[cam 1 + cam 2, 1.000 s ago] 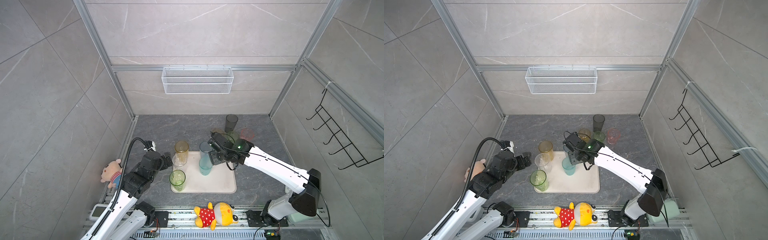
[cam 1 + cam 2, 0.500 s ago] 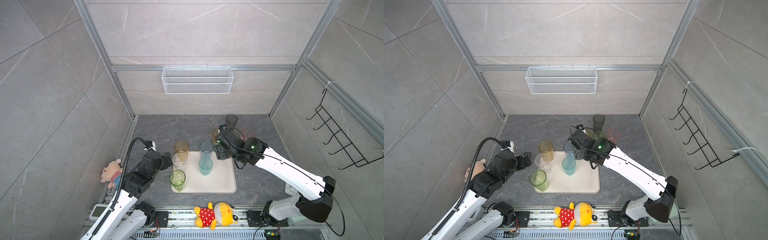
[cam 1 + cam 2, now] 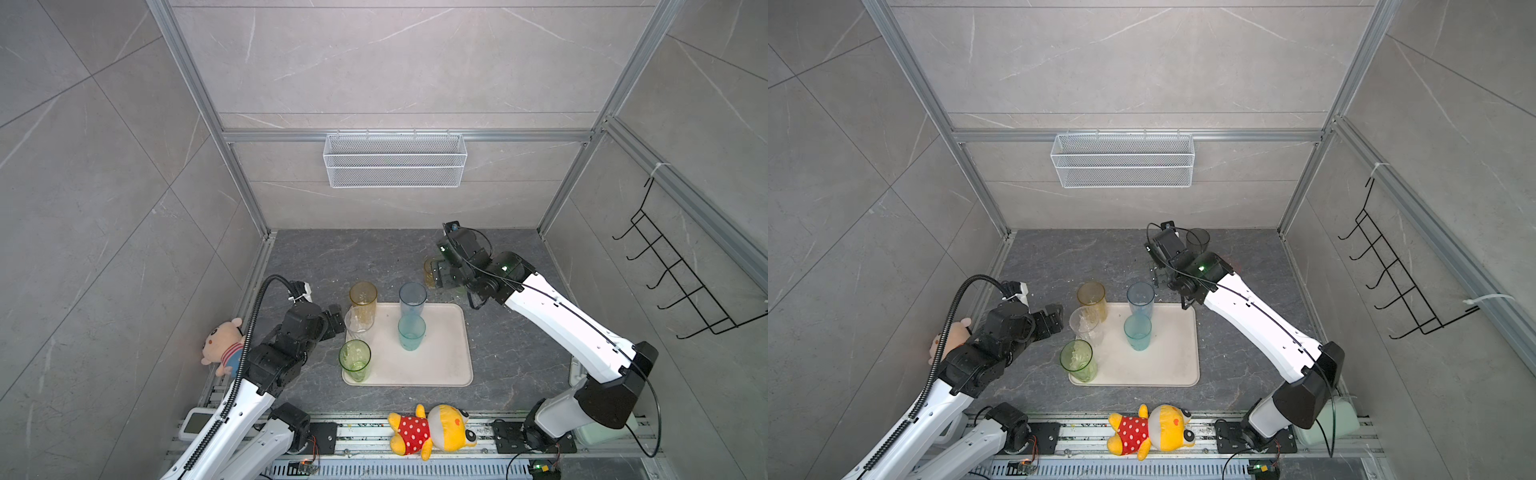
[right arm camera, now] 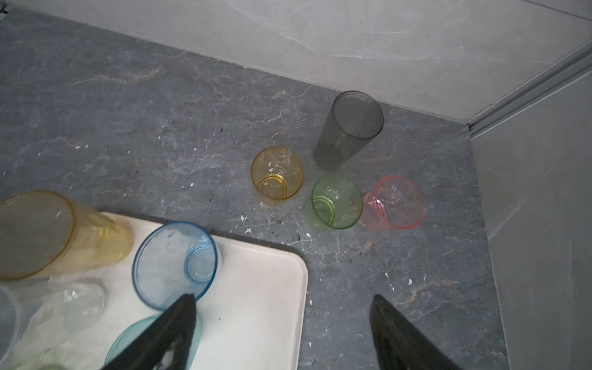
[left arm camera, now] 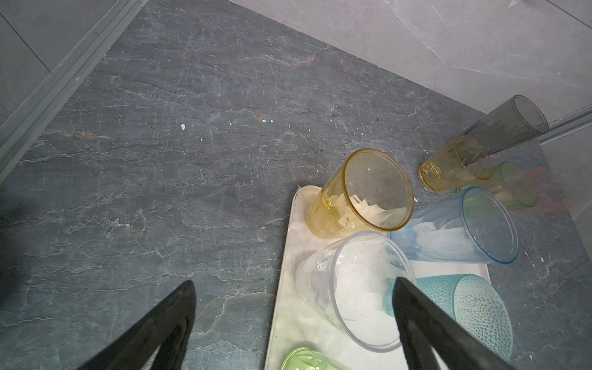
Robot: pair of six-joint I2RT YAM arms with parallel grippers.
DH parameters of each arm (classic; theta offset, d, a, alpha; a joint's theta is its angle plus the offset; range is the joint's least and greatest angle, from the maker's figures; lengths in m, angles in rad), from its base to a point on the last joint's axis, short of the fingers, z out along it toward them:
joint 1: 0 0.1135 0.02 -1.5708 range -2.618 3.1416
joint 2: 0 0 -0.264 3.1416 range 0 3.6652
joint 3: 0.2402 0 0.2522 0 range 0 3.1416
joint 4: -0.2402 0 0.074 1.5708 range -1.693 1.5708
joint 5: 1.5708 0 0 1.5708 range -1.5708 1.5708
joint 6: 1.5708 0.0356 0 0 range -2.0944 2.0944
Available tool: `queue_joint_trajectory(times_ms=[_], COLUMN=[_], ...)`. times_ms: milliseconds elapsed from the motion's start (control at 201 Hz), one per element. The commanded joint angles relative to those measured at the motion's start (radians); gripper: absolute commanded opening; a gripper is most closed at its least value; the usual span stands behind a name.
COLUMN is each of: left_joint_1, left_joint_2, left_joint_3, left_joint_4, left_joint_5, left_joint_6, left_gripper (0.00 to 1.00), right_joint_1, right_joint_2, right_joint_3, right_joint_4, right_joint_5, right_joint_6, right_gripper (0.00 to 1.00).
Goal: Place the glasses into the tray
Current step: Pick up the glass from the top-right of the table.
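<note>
The beige tray (image 3: 444, 357) lies mid-floor. On it stand a yellow glass (image 3: 363, 298), a clear glass (image 3: 359, 325), a green glass (image 3: 354, 360), a pale blue glass (image 3: 412, 298) and a teal glass (image 3: 411, 337). Off the tray, by the far right corner, the right wrist view shows a short amber glass (image 4: 277, 173), a green glass (image 4: 336, 202), a pink glass (image 4: 396, 203) and a tall smoke-grey glass (image 4: 350, 128). My right gripper (image 4: 283, 298) hangs open and empty above the tray's far right corner. My left gripper (image 5: 294, 283) is open beside the clear glass, holding nothing.
A white wire basket (image 3: 395, 160) hangs on the back wall and a black hook rack (image 3: 681, 286) on the right wall. Plush toys lie at the left edge (image 3: 222, 347) and on the front rail (image 3: 432, 428). The back and right walls stand close behind the off-tray glasses.
My right gripper has drawn away from the blue and teal glasses on the tray toward the far right group, its jaws wider. The left arm has not moved.
</note>
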Motion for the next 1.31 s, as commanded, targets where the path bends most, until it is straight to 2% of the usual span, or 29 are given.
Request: queue_joint_trajectory(times_ms=[0,299,627,891,1096,1305], left_joint_1=[0.006,0.006,0.006,0.006,0.006,0.005], left_joint_2=[-0.019,-0.030,-0.031,-0.031,-0.025,-0.011], left_joint_3=[0.017,0.023,0.041,0.055,0.069,0.086], left_joint_4=[-0.011,-0.030,-0.052,-0.063,-0.075,-0.080], left_joint_5=[-0.005,-0.005,-0.006,-0.013,-0.015,-0.014], left_joint_6=[-0.006,-0.009,-0.010,-0.012,-0.010,-0.009], left_gripper=[0.95,0.95,0.96,0.95,0.95,0.95], right_joint_1=[-0.065,-0.201,-0.334,-0.393,-0.429,-0.457], right_joint_2=[0.069,0.253,0.468,0.612,0.738,0.820], right_joint_3=[0.086,0.261,0.452,0.617,0.776,0.861], right_joint_4=[0.025,0.018,-0.030,-0.089,-0.181,-0.210], right_joint_5=[-0.055,0.002,-0.032,-0.104,-0.110,-0.121], right_joint_6=[-0.027,-0.017,0.052,0.083,0.116,0.135], right_gripper=[0.87,0.92,0.90,0.86,0.85,0.84])
